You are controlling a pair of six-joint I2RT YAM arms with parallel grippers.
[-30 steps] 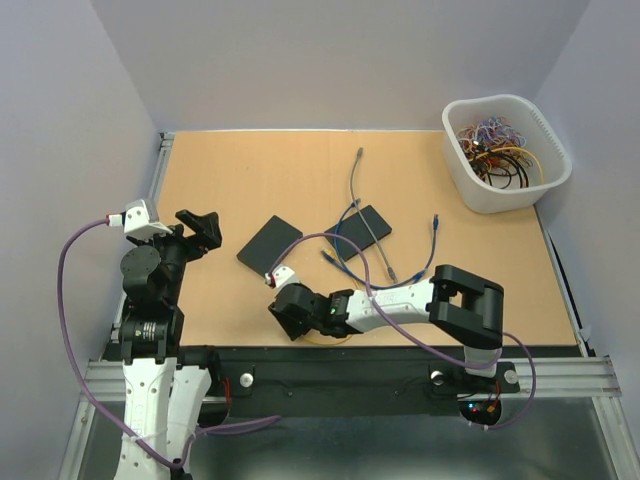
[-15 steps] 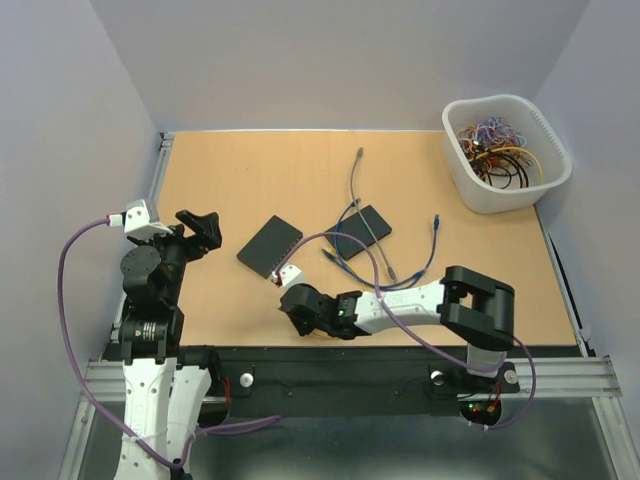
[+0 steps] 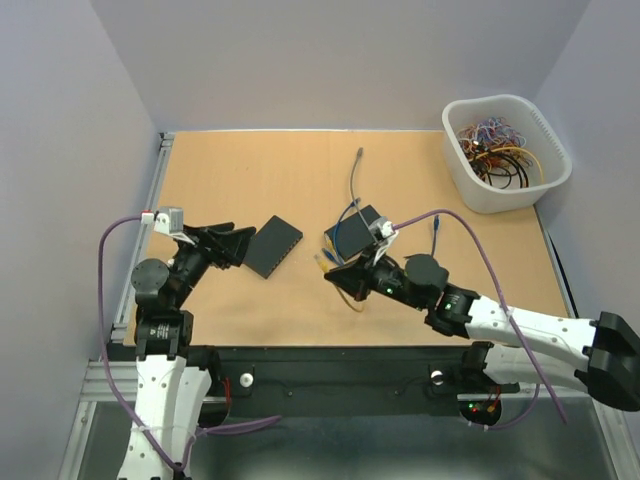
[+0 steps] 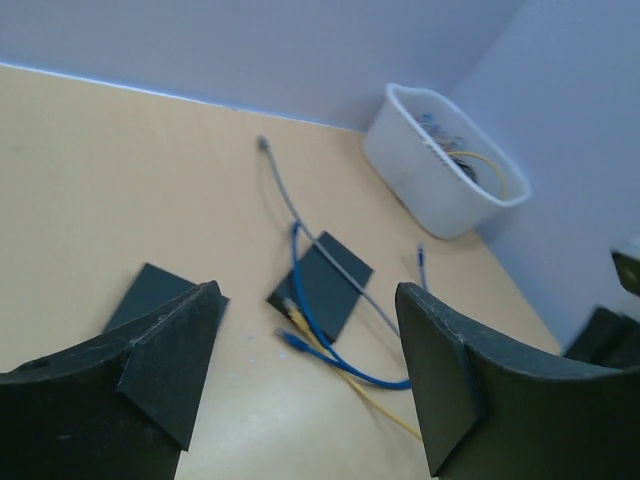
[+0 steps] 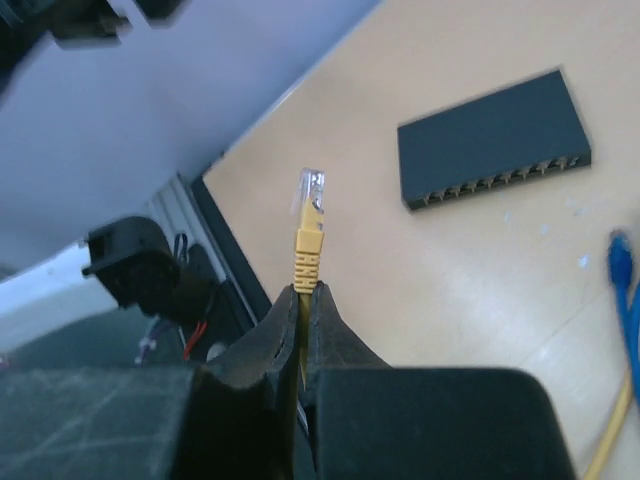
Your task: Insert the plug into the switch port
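Note:
My right gripper [image 5: 305, 290] is shut on a yellow cable just behind its boot, and the clear plug [image 5: 312, 190] sticks up past the fingertips. Beyond it, to the upper right, the black switch [image 5: 495, 140] lies flat with its row of ports facing me. From above, the right gripper [image 3: 337, 272] hovers right of that switch [image 3: 272, 245]. The left gripper [image 3: 238, 247] sits just left of the switch, open and empty. In the left wrist view the left gripper [image 4: 308, 300] frames the table, with the switch [image 4: 150, 292] partly behind its left finger.
A second black box [image 3: 355, 230] lies under blue [image 4: 335, 350] and grey [image 4: 300, 215] cables at mid-table. A white bin [image 3: 505, 150] full of cables stands at the back right. The table's near edge and the arm bases are close behind both grippers.
The right gripper shut on the yellow cable and lifted it, its arm swinging out to the right. The left arm moved right to the switch, its jaws narrowing slightly.

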